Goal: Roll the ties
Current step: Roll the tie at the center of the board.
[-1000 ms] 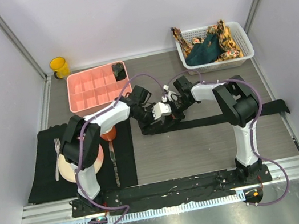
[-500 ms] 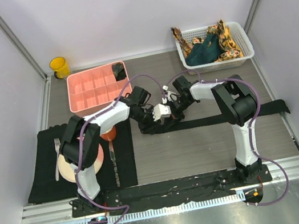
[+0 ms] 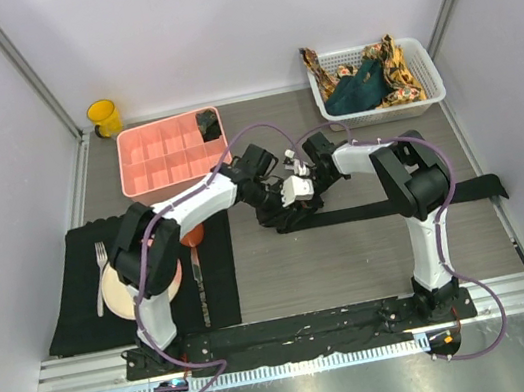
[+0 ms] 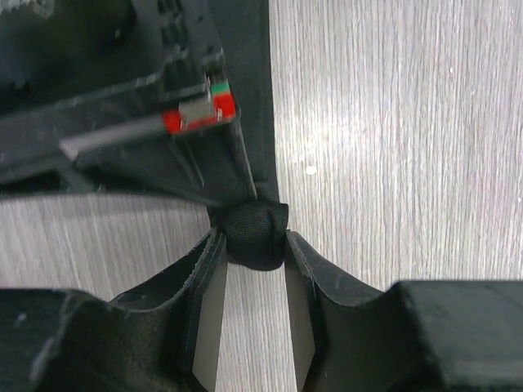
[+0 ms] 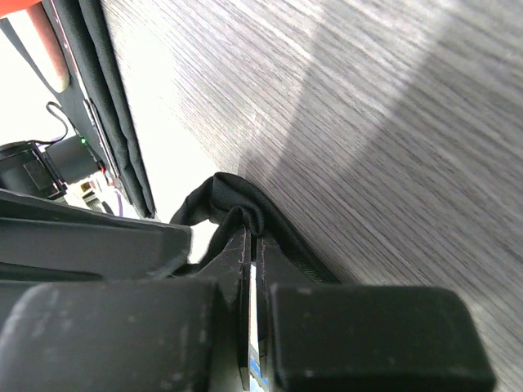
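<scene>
**A:** Grey wood-grain tabletop (image 3: 355, 261), pale walls all round, and across the middle lies the black tie (image 3: 395, 204). It's stretched flat from the centre out to the right edge.

**B:** And the tie's left end?

**A:** Wound into a small tight roll (image 4: 257, 229). The left hand (image 4: 252, 238) has a finger against each side of it and is pinching it.

**B:** What about the right hand (image 5: 249, 237)?

**A:** Pressed together on a fold of the same black fabric, just beside the roll. The two hands meet almost nose to nose.

**B:** Further out?

**A:** At the back right there's a white basket (image 3: 429, 75), with a teal tie (image 3: 360, 87) and orange patterned ties (image 3: 400, 70) heaped inside. A pink compartment tray (image 3: 150, 165) sits back left, with a yellow mug (image 3: 104, 117) beyond it. On the left a black mat (image 3: 71, 321) carries a plate (image 3: 117, 295) and fork (image 3: 102, 270).
</scene>
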`<control>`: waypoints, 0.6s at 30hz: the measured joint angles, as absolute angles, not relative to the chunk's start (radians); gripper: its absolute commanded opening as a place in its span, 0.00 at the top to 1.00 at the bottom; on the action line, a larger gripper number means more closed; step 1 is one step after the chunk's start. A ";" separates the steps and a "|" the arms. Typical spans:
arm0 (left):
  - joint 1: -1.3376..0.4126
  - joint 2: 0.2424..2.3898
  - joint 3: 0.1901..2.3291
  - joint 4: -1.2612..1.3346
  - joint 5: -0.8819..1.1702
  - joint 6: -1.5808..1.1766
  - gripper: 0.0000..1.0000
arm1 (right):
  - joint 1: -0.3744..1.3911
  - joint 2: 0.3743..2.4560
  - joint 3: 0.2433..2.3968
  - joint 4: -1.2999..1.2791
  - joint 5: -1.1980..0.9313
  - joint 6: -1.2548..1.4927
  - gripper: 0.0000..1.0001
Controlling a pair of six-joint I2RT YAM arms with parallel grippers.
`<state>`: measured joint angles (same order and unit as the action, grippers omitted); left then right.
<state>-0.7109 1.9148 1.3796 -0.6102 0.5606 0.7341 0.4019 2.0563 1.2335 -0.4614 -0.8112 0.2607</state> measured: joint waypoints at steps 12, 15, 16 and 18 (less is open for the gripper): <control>-0.734 2.005 1.405 -0.609 0.500 0.711 0.68 | 0.397 2.056 1.234 -0.468 -0.818 0.257 0.90; -0.734 2.009 1.414 -0.619 0.495 0.714 0.69 | 0.395 2.056 1.234 -0.468 -0.823 0.256 0.82; -0.734 2.011 1.417 -0.621 0.495 0.715 0.69 | 0.394 2.056 1.234 -0.469 -0.825 0.256 0.78; -0.734 2.012 1.419 -0.624 0.494 0.715 0.69 | 0.389 2.052 1.234 -0.472 -0.830 0.255 0.77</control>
